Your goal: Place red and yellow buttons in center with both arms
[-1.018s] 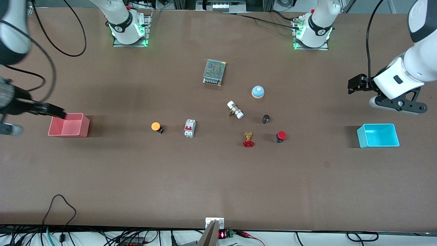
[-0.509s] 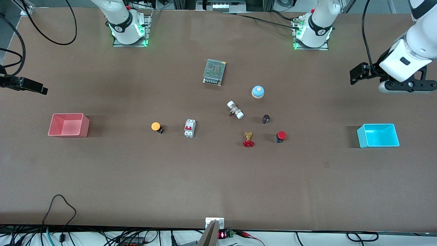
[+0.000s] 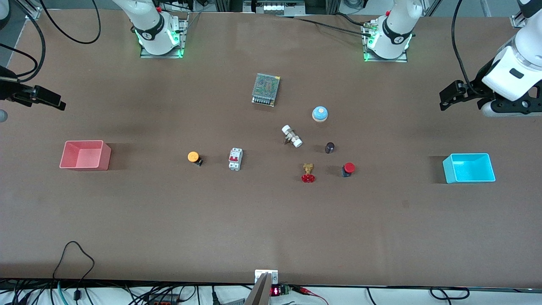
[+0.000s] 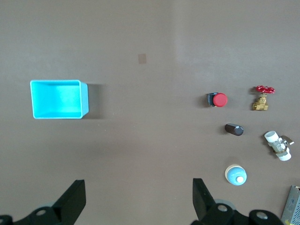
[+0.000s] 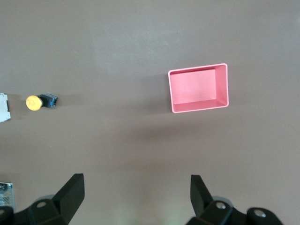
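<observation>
The red button [image 3: 348, 168] lies on the brown tabletop [image 3: 271, 220] beside a brass valve; it also shows in the left wrist view [image 4: 218, 100]. The orange-yellow button [image 3: 194, 157] lies toward the right arm's end, also in the right wrist view [image 5: 36, 102]. My left gripper [image 3: 445, 98] is open and empty, high over the table's edge above the blue tray; its fingers [image 4: 74, 200] stand wide apart. My right gripper [image 3: 50, 100] is open and empty, high over the table edge above the pink tray; its fingers [image 5: 72, 191] stand wide apart.
A pink tray [image 3: 84, 155] sits at the right arm's end, a blue tray [image 3: 469, 168] at the left arm's end. Mid-table lie a red-handwheel brass valve [image 3: 308, 173], a breaker [image 3: 235, 159], a white fitting [image 3: 291, 136], a dark knob [image 3: 329, 147], a blue bell [image 3: 320, 113] and a power supply [image 3: 266, 89].
The right arm has drawn back from the pink tray. The buttons have not moved.
</observation>
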You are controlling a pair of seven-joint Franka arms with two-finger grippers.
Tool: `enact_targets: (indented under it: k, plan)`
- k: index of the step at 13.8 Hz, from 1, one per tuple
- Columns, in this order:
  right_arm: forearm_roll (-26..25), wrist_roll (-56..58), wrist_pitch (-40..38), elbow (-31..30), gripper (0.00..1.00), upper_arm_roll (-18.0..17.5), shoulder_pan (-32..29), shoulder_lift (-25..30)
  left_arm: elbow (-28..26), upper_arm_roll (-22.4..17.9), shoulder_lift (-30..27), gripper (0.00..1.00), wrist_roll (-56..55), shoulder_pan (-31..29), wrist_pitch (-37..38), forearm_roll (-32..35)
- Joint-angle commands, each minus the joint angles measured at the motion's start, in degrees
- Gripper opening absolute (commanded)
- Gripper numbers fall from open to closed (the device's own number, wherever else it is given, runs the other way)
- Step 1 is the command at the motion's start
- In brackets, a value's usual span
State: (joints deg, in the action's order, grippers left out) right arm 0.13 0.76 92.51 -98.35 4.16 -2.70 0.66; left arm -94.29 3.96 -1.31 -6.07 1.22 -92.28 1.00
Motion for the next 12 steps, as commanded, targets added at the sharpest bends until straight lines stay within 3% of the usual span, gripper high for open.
enact_targets:
  k: [1,12]
  plan:
    - [-0.92,1.17,0.48,-3.08,1.00,-0.21,-0.02,3.29,0.86,0.35,-0.27,1.00,2.90,-0.70,0.53,-1.35]
    - [-0.84,0.82,0.92,-2.46,1.00,-0.29,0.33,4.17,1.92,-0.09,-0.01,1.00,5.36,-0.70,0.61,-1.26]
